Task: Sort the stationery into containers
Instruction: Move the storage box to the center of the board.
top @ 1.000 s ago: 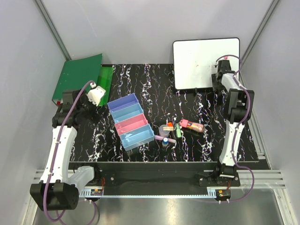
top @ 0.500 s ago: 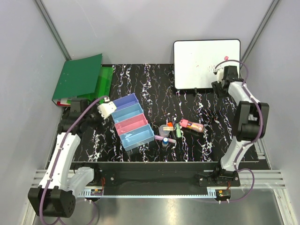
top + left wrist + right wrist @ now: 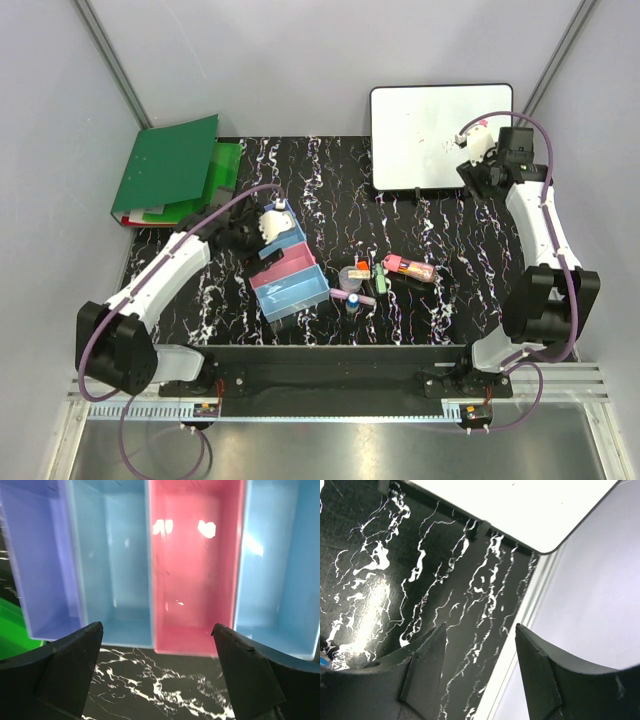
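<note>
Four containers lie side by side at centre-left: violet-blue (image 3: 35,555), light blue (image 3: 110,555), pink (image 3: 195,555) and light blue (image 3: 280,555), all empty in the left wrist view. My left gripper (image 3: 156,627) hangs open over their near ends, holding nothing; from above it (image 3: 268,243) hides the two rear bins. The stationery lies loose in the table's middle: a pink and yellow piece (image 3: 410,267), a green pen (image 3: 382,275), an orange-capped stick (image 3: 362,266) and a pink marker (image 3: 360,295). My right gripper (image 3: 480,626) is open and empty at the far right, by the whiteboard's corner (image 3: 487,178).
Green binders (image 3: 170,165) lie at the back left. A whiteboard (image 3: 440,135) stands at the back right, its lower corner (image 3: 520,510) above my right fingers. The table's right edge rail (image 3: 520,645) runs beneath the right gripper, with the grey wall beyond.
The left arm swung right from beside the binders to over the bins. The right arm rose by the whiteboard's right side. Both grippers stayed open.
</note>
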`<state>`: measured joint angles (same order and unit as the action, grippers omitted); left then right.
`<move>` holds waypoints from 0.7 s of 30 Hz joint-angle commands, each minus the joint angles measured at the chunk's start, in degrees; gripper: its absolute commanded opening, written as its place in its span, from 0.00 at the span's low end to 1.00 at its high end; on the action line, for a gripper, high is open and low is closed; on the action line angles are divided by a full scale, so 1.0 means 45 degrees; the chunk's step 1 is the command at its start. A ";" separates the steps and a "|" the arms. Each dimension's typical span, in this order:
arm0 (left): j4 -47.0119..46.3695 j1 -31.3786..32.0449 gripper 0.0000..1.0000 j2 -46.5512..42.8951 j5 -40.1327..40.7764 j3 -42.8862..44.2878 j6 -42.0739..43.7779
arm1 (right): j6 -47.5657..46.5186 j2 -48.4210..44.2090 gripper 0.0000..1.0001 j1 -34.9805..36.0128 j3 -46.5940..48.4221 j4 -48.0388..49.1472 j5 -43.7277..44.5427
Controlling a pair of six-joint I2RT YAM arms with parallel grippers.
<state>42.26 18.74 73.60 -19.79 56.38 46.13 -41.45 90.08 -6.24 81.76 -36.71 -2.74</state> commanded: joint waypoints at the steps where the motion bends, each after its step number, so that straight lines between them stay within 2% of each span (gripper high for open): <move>1: -0.0680 0.1123 0.99 0.0128 0.1445 0.1261 -0.2651 | -0.0418 -0.0116 0.64 0.0097 0.1205 -0.0709 -0.0328; 6: -0.1108 0.2200 0.99 0.0128 0.3575 0.0658 -0.3726 | 0.0108 -0.0058 0.64 0.0156 0.1578 -0.0729 -0.0660; 10: -0.1968 0.2359 0.99 0.0011 0.4842 -0.0164 -0.3105 | 0.0383 -0.0057 0.63 0.0195 0.1695 -0.0807 -0.0796; 21: -0.3433 0.2339 0.99 0.1454 0.5102 -0.0576 -0.1034 | 0.0383 -0.0623 0.61 0.0215 0.1441 -0.0925 -0.0933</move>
<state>31.66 29.30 77.91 1.89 53.71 37.32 -40.42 90.08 -5.63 87.09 -40.49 -5.69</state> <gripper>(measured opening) 0.987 0.613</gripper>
